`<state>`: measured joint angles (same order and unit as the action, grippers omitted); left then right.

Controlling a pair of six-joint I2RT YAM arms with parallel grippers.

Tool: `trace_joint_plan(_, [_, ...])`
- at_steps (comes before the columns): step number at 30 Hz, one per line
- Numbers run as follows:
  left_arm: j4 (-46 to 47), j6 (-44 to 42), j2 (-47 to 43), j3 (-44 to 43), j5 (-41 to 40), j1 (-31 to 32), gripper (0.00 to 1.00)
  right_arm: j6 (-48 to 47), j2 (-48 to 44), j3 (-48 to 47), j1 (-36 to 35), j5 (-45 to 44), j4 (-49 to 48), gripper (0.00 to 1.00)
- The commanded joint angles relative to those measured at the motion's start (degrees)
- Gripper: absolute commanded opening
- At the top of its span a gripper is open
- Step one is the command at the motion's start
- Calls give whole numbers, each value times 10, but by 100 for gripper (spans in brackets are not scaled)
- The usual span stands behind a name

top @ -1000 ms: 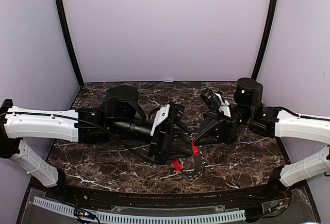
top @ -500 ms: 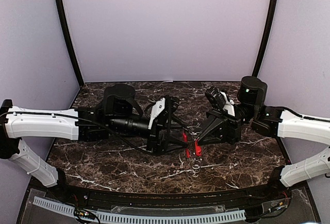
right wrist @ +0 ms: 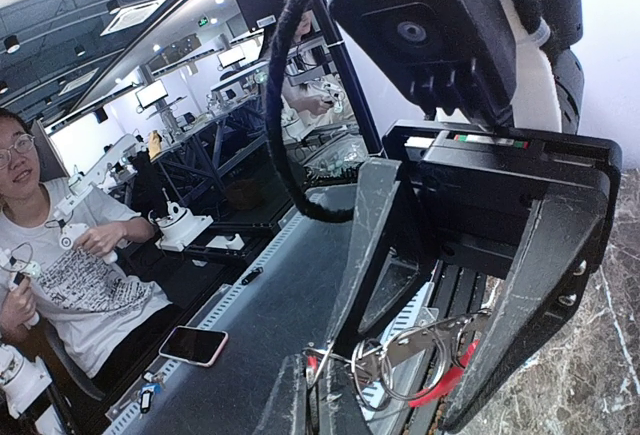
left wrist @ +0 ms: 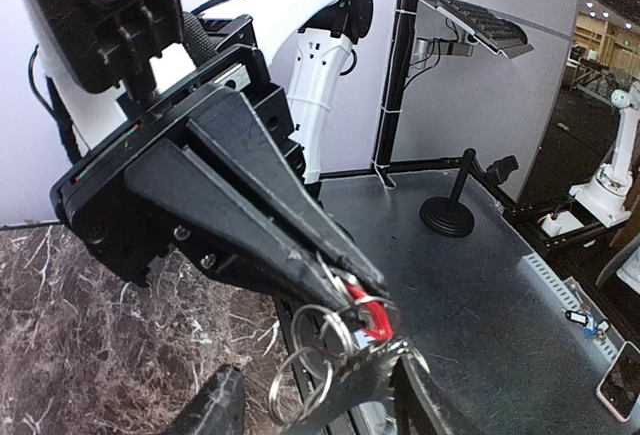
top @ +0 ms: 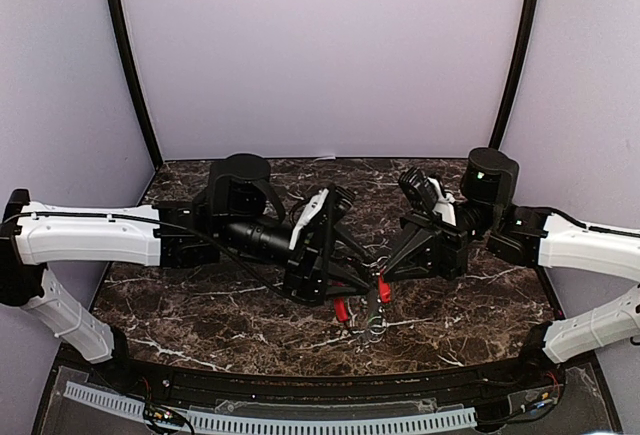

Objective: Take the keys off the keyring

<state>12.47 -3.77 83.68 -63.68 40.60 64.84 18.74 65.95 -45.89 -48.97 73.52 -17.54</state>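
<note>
The key (left wrist: 372,321) is seen with a bright red head, about as big as the ring. It is pinched at the closed tip of the right gripper (left wrist: 366,283) and held up off the table (top: 200,305). The keyring (right wrist: 443,388) is formed of thin silvery wire, with a separate red piece beside it. It is hung upright just beside the key, between the spread fingers of the left gripper (right wrist: 395,385); whether it is clamped there cannot be told. Smaller wire loops (left wrist: 300,375) are linked between ring and key, so the key is not yet freed.
</note>
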Motion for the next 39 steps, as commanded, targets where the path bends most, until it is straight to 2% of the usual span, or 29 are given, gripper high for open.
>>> trace_joint_plan(1, [4,-2,13,-26,36,2,46,4,-11,-14,-2,4,-27,0])
trace_joint_plan(3, [4,1,19,-30,47,2,42,4,-11,-14,-2,5,-28,0])
trace_joint_plan(7, [4,6,30,-38,75,2,41,4,-12,-15,-2,6,-25,0])
trace_joint_plan(10, [11,8,27,-34,75,3,40,1,-12,-13,-2,5,-21,0])
trace_joint_plan(15, [33,17,21,-22,77,3,32,-2,-12,-10,-1,3,-23,0])
trace_joint_plan(20, [34,24,22,-23,86,3,29,-2,-9,-10,-1,5,-24,0])
trace_joint_plan(24, [35,26,21,-19,91,3,18,-6,-8,-12,-1,7,-19,0])
trace_joint_plan(34, [99,101,12,30,106,3,5,-118,-8,-58,-1,-9,153,0])
trace_joint_plan(39, [111,117,10,43,104,3,0,-143,-6,-70,-1,-15,186,0])
